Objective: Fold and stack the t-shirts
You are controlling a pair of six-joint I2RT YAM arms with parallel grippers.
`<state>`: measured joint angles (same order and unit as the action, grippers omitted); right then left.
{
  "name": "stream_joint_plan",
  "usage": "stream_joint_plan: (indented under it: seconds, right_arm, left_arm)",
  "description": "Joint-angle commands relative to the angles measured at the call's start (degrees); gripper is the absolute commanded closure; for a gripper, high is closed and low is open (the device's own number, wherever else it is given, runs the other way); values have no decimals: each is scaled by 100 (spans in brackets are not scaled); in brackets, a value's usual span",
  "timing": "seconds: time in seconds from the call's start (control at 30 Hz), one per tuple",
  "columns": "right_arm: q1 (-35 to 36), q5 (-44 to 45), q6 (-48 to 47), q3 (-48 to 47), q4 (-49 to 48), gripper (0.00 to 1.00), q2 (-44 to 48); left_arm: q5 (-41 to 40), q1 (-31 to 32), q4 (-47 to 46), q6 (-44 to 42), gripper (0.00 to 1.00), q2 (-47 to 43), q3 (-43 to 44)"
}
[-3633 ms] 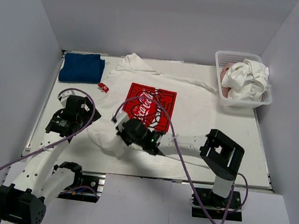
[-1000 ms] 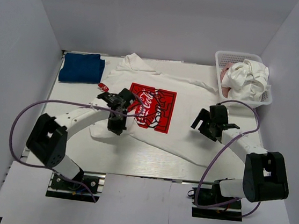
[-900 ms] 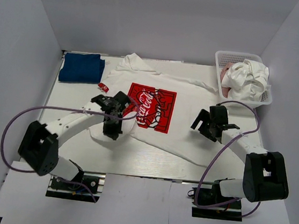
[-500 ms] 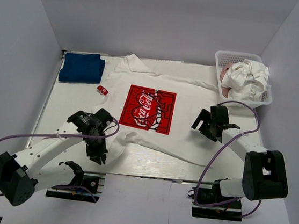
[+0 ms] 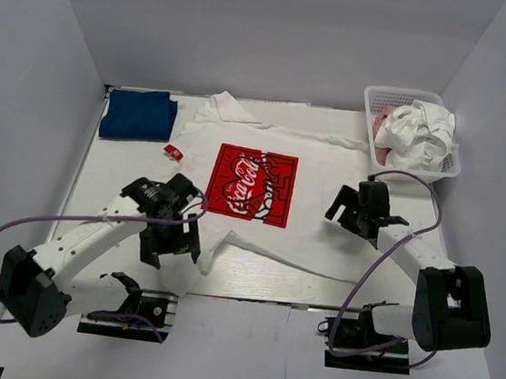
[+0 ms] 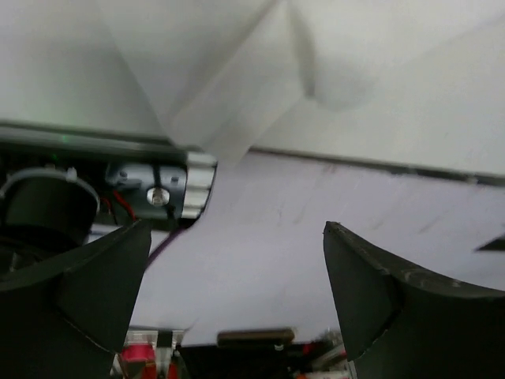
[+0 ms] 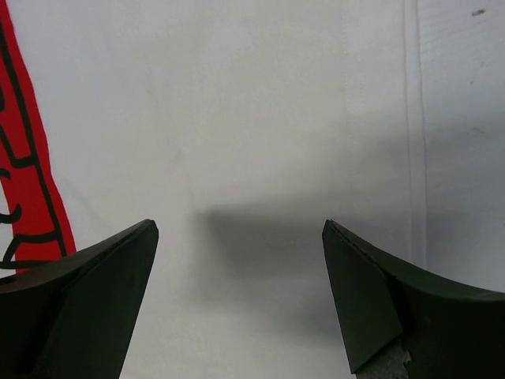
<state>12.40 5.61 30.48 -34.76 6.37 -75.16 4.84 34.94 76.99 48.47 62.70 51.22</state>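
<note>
The left gripper (image 5: 172, 238) had moved from the Coke tee's (image 5: 322, 184) left side to its near-left hem, jaws spread and empty. The right gripper (image 5: 356, 210), also spread, hovered over the tee's right side. The tee lay mid-table, unfolded. The blue tee (image 5: 138, 114) sat folded far left, and more waited in the basket (image 5: 379, 99).

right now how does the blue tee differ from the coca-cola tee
The blue tee is folded into a compact rectangle; the Coca-Cola tee lies spread open. The blue tee is plain dark; the Coca-Cola tee is white with a red print. Both lie on the table.
</note>
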Motion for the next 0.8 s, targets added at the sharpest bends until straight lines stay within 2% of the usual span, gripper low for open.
stream_joint_plan:
  seconds: [0.0, 0.07, 0.17, 0.27, 0.33, 0.47, 0.77]
  right_arm:
    - [17, -77, -279, 83, -373, 10, 255]
    - [34, -139, -323, 119, -443, 10, 369]
    - [34, -165, -332, 137, -558, 10, 300]
    - [34, -34, -376, -21, -418, 10, 45]
    - [25, 63, -454, -213, -373, 10, -278]
    - [104, 230, -683, -697, -198, 10, -981]
    - [113, 643, -1139, -2612, 250, 10, -2984]
  left_arm:
    - [-913, -40, -982, -416, 0, 523, 492]
    - [-1439, -92, -1752, -582, 0, 822, 643]
    - [-1573, -232, -2703, -1144, 0, 1612, 1029]
    - [-2212, -434, -3058, -1286, 0, 2701, 1626]
    - [-2347, -680, -3181, -1392, 0, 3551, 2206]
    - [-1777, -1094, -3541, -1814, 0, 4572, 3102]
    - [-836, -1700, -4192, -2316, 0, 5911, 4053]
